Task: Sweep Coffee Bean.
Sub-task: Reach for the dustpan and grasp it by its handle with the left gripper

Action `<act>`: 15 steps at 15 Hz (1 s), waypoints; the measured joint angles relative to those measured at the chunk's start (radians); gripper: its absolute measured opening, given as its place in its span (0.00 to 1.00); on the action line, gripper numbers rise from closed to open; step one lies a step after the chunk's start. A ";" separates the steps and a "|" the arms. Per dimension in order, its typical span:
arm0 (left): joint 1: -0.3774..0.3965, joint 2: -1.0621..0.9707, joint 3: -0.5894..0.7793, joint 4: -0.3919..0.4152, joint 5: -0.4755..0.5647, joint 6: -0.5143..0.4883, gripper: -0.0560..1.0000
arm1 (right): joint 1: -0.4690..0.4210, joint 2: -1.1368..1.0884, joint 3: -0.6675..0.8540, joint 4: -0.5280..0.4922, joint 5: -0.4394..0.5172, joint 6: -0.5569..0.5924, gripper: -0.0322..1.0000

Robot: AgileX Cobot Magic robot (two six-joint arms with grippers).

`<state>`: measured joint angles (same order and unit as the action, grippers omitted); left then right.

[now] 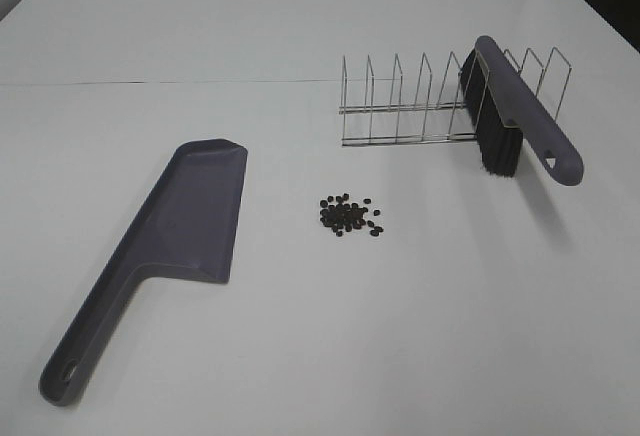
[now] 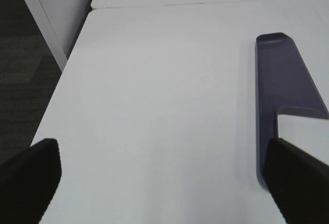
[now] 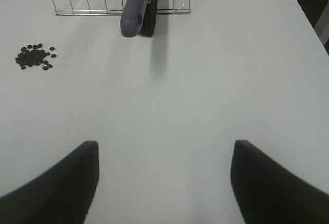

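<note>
A small heap of dark brown oval coffee beans is seen lying near the middle of the white desk. A grey-purple plastic dustpan with a long handle is laid flat to the left of the beans, well apart from them. Beyond the beans, a silver wire rack is set upright. A grey-handled brush with black bristles is propped aslant in the rack's right end, bristles down. The left pincer is held wide apart over bare desk, with the dustpan just beside one finger. The right pincer is likewise held apart, with nothing gripped.
</note>
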<state>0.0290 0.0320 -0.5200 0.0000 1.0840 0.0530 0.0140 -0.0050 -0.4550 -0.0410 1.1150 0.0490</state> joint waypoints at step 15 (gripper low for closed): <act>-0.134 1.099 -0.186 -0.109 -0.090 -0.023 0.98 | 0.000 0.000 0.000 0.000 0.000 0.000 0.64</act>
<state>-0.1050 1.1310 -0.7060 -0.1090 0.9940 0.0300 0.0140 -0.0050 -0.4550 -0.0410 1.1150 0.0490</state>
